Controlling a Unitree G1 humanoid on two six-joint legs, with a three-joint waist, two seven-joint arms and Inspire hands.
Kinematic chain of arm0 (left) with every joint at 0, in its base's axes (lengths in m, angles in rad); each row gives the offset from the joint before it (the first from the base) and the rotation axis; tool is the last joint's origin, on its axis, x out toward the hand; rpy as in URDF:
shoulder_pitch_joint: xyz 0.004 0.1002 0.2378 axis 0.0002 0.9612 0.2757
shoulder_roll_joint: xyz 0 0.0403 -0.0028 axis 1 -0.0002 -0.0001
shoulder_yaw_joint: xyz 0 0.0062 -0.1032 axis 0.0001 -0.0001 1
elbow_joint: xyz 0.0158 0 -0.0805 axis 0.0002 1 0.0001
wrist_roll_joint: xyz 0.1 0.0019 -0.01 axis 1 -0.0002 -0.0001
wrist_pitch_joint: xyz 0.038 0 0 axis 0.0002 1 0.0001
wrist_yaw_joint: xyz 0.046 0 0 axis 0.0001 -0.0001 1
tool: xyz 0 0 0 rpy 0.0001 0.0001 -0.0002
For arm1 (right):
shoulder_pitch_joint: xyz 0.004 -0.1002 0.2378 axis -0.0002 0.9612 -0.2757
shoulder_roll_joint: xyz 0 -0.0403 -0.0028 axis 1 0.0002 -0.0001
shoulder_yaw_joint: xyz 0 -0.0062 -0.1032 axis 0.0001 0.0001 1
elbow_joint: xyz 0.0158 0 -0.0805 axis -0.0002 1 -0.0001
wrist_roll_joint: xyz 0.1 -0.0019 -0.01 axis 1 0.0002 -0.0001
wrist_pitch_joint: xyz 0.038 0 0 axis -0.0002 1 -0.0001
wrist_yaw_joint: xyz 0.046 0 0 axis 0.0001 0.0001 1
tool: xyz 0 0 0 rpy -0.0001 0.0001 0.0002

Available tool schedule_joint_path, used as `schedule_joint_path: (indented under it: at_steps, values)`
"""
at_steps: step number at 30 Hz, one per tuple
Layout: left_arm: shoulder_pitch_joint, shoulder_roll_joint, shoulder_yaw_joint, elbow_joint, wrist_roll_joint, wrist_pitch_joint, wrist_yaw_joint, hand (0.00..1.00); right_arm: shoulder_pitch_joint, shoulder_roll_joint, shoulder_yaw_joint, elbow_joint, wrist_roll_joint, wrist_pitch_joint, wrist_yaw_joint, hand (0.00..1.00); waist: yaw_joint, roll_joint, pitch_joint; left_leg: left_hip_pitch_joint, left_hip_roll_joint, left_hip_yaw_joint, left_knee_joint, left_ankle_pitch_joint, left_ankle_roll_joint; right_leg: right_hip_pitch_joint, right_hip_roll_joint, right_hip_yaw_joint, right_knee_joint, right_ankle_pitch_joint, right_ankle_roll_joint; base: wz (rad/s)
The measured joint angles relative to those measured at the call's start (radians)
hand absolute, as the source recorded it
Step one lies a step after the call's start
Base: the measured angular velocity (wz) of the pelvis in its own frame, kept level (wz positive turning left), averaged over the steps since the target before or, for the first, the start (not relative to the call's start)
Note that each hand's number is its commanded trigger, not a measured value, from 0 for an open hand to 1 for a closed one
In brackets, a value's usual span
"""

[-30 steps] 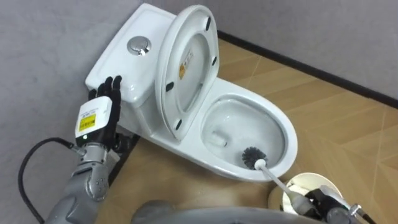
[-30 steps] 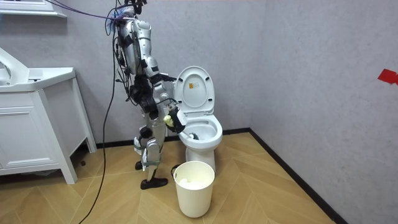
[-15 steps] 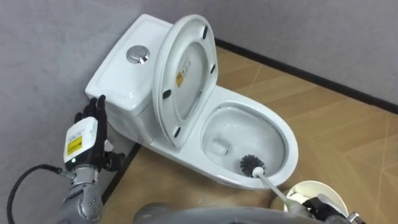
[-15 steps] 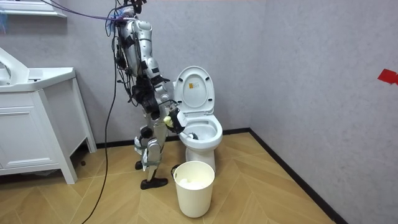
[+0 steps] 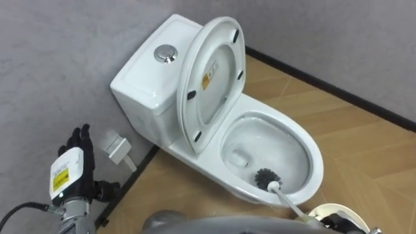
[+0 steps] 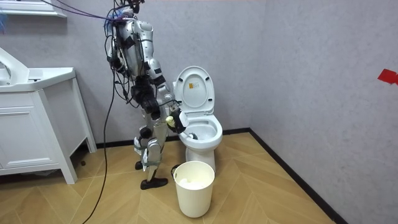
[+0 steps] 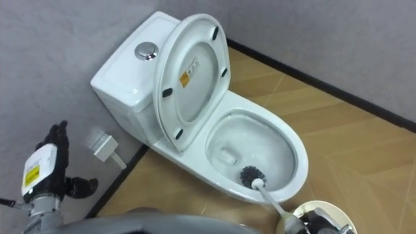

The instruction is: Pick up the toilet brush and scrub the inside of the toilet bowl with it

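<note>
Toilet brush [image 5: 265,177] head sits inside the toilet [image 5: 140,81] bowl. The right robot hand [image 7: 318,226] is clamped on its handle. The left robot hand [image 5: 70,170], fingers straight, is left of the toilet.

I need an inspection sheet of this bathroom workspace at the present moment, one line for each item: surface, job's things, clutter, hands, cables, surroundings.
Surface: wood-pattern floor; the robot stands beside the toilet.
Job's things: toilet with seat and lid up; brush with its dark head inside the bowl, near the front rim.
Clutter: white bin on the floor in front of the toilet; small white fitting low at the wall beside the tank.
Hands: left hand open, held up, holding nothing; right hand at the end of the brush handle, grip unclear.
Cables: nothing seen beyond the robot's own.
Surroundings: grey walls; white cabinet at the room view's left.
</note>
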Motion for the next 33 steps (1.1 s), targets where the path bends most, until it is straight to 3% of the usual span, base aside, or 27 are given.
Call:
schedule_joint_path:
  at_steps: [4, 9, 12, 20, 24, 29, 33]
  values:
    - [0.032, -0.009, -0.004, 0.053, -0.017, 0.039, -0.008, 0.00, 0.002, 0.004, -0.004, 0.001, 0.014, 0.018, 0.002, 1.00, 0.006, 0.006, -0.0012, 0.003, -0.002, -0.007, 0.001, 0.000, 0.000, 0.014, 0.000, -0.008, -0.013, 0.000, 0.000, 0.08]
    - [0.050, -0.028, -0.004, 0.092, -0.034, 0.080, -0.100, 0.00, 0.009, 0.007, -0.004, -0.005, 0.038, 0.017, 0.000, 1.00, 0.002, -0.001, -0.0010, 0.023, -0.006, -0.005, -0.001, 0.000, 0.000, 0.033, -0.003, 0.000, -0.011, -0.014, 0.001, 0.00]
    - [0.021, -0.032, -0.006, 0.192, -0.039, 0.088, -0.142, 0.00, 0.017, 0.007, -0.016, -0.006, 0.037, 0.016, -0.002, 1.00, -0.011, -0.002, -0.0008, 0.031, -0.004, 0.003, -0.003, 0.000, 0.000, 0.035, -0.003, 0.004, -0.009, -0.015, -0.001, -0.05]
    - [-0.091, -0.034, 0.026, 0.390, -0.132, 0.098, -0.225, 0.00, 0.017, 0.007, -0.018, -0.004, 0.031, 0.007, -0.043, 1.00, -0.039, -0.001, 0.0024, 0.062, 0.005, 0.060, -0.015, 0.000, 0.000, 0.034, 0.006, 0.076, -0.011, -0.012, -0.001, -0.23]
    - [-0.136, -0.035, 0.038, 0.438, -0.164, 0.097, -0.227, 0.00, 0.015, 0.020, -0.030, -0.006, 0.025, -0.006, -0.057, 1.00, -0.063, 0.000, 0.0030, 0.078, 0.007, 0.068, -0.037, 0.000, 0.000, 0.032, 0.009, 0.095, -0.011, -0.011, 0.000, -0.17]
    - [-0.176, -0.040, 0.034, 0.510, -0.255, 0.097, -0.242, 0.00, 0.015, 0.038, -0.064, -0.048, 0.027, -0.023, -0.124, 1.00, -0.087, 0.000, 0.0033, 0.098, 0.017, 0.155, -0.048, 0.000, 0.000, 0.018, 0.019, 0.156, -0.010, -0.005, -0.002, -0.33]
    - [-0.181, -0.040, 0.034, 0.521, -0.273, 0.097, -0.250, 0.00, 0.020, 0.048, -0.070, -0.106, 0.029, -0.042, -0.179, 1.00, -0.116, 0.001, 0.0064, 0.103, 0.017, 0.162, -0.048, 0.000, 0.000, 0.013, 0.023, 0.190, -0.014, -0.004, -0.002, -0.25]
